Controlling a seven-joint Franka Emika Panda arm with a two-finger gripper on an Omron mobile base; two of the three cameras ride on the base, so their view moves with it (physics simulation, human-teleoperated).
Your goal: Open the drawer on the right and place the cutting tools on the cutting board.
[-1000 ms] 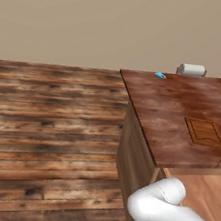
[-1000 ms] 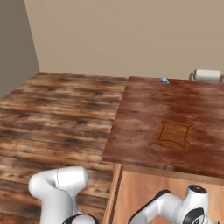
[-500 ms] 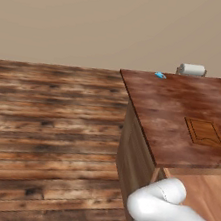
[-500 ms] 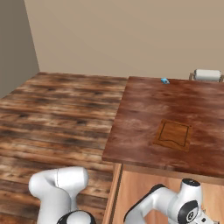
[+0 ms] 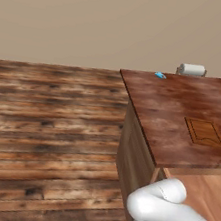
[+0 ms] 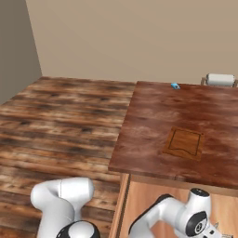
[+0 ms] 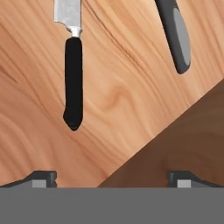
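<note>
In the hand view we look straight down into the drawer [image 7: 113, 96], light tan wood w/ plain flat bottom. A knife [image 7: 73, 74] lies on it at upper left: black handle toward us, silvery blade running off the top edge. A 2nd tool [image 7: 175, 35] lies at upper right, well apart from the knife; we see a dark handle w/ a grey inset, the rest cut off by the top edge, so we can't tell what kind it is. A darker brown surface [image 7: 183, 140] fills the lower right corner, meeting the tan wood along a diagonal line.

Gripper [image 7: 111, 179]: fingertips sit wide apart at the bottom corners, nothing btw them, so it's spread and empty. It hangs over the drawer, near the knife handle's end but not touching it.

In the right base view the arm bends low in front of the counter, wrist down by the drawer's tan wood [image 6: 148, 200]. The cutting board [image 6: 184, 143] lies flat on the dark reddish countertop [image 6: 148, 121], toward the front edge. In the left base view the board [image 5: 204, 132] sits toward the right of the countertop [image 5: 169, 106].

At the far edge: a small blue item [image 6: 175, 86] and a pale roll [image 6: 220, 79], too small to identify.
</note>
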